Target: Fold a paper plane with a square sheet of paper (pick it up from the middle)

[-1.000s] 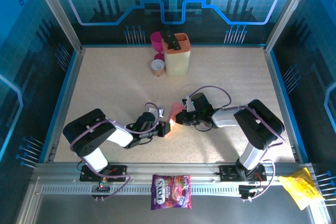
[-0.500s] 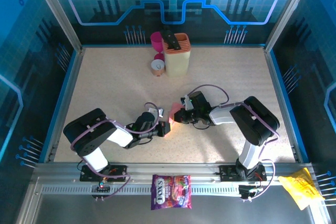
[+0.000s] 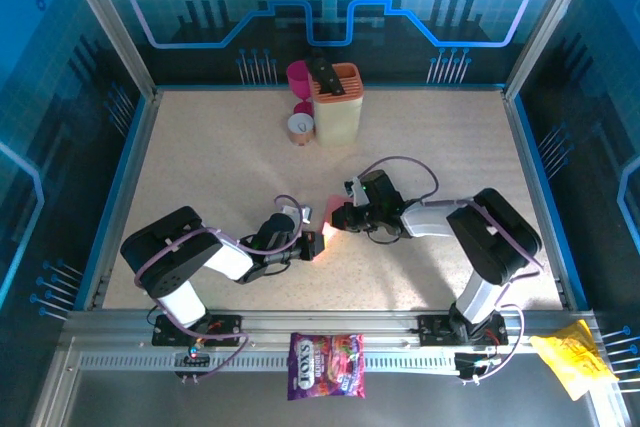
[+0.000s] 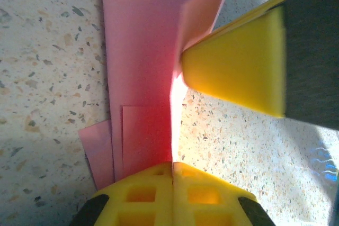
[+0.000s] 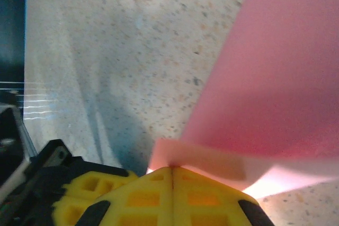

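Thin salmon-pink paper sheet [image 3: 327, 215] pinched by the left gripper, at centre of the frame.
The left gripper [image 3: 314, 244] stays clamped on its lower end. The right gripper [image 3: 337, 219], shut against it, has moved slightly toward the back, so probably a fold is being closed. The sheet looks narrow and layered, with creased flaps, not yet a dart.

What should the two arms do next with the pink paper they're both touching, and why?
Probably hold the left tool shut as an anchor and let the right tool lower the flap it presses on toward the table. The left tool is shut on the folded pink paper, the right one is shut against its flap, and that flap stands lifted off the surface, not yet creased flat.
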### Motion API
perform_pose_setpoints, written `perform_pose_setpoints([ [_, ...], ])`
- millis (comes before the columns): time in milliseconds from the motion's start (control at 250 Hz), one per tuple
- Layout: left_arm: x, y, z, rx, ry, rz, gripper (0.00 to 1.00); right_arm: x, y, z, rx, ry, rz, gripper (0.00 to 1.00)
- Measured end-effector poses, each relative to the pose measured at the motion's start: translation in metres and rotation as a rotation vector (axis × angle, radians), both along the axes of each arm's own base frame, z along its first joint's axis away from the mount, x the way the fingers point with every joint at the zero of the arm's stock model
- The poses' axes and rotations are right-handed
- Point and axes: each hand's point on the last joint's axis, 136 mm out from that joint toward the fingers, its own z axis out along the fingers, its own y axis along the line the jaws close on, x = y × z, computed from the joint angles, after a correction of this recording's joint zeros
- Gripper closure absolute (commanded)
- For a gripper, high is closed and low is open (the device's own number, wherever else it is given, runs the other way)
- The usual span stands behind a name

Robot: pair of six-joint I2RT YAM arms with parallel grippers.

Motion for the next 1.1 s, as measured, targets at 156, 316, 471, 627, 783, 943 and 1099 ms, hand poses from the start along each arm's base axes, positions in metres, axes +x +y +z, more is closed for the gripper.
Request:
perform_pose_setpoints([
  [156,0.000,0.000,0.000,-0.001,0.000,0.001,1.00,-0.007,0.007,0.006,0.000,-0.012,0.021,1.00],
  [316,0.000,0.000,0.000,-0.001,0.001,0.000,1.00,-0.009,0.007,0.003,-0.005,-0.004,0.026,1.00],
  [471,0.000,0.000,0.000,-0.002,0.002,0.000,1.00,-0.013,0.003,-0.004,-0.020,0.005,0.020,1.00],
  [627,0.000,0.000,0.000,-0.002,0.002,0.000,1.00,-0.015,-0.001,-0.014,-0.041,0.022,0.013,1.00],
  [783,0.000,0.000,0.000,-0.004,0.003,-0.003,1.00,-0.016,-0.002,-0.021,-0.053,0.036,0.015,1.00],
  [943,0.001,0.000,0.000,-0.007,0.004,-0.002,1.00,-0.011,0.003,-0.023,-0.056,0.039,0.016,1.00],
  [1099,0.001,0.000,0.000,-0.009,0.005,-0.003,1.00,-0.007,0.006,-0.022,-0.055,0.038,0.017,1.00],
])
